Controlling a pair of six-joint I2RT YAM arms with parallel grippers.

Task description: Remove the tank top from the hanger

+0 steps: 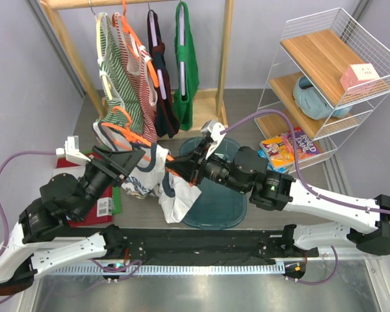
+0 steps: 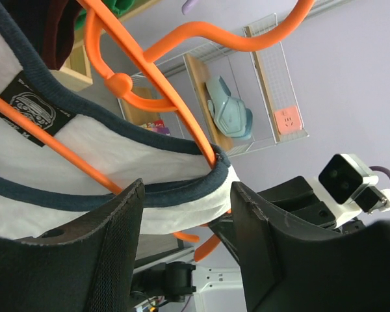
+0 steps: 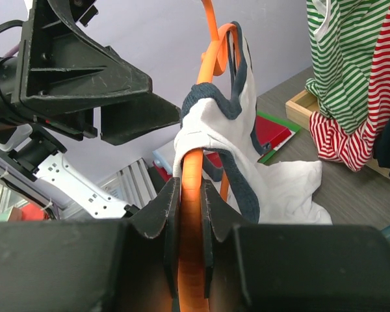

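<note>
My right gripper is shut on one shoulder end of the orange hanger and holds it up over the table's middle. The white tank top with navy trim is bunched on one hanger shoulder, the rest drooping to the table. In the top view the right gripper is over the right part of the garment and the left gripper is at its left. My left gripper is open, its jaws just short of the navy-edged strap where it wraps the hanger.
A wooden clothes rack at the back carries striped tops, a dark top and a green top. A white wire shelf stands at the right. A teal round tub and a red book lie on the table.
</note>
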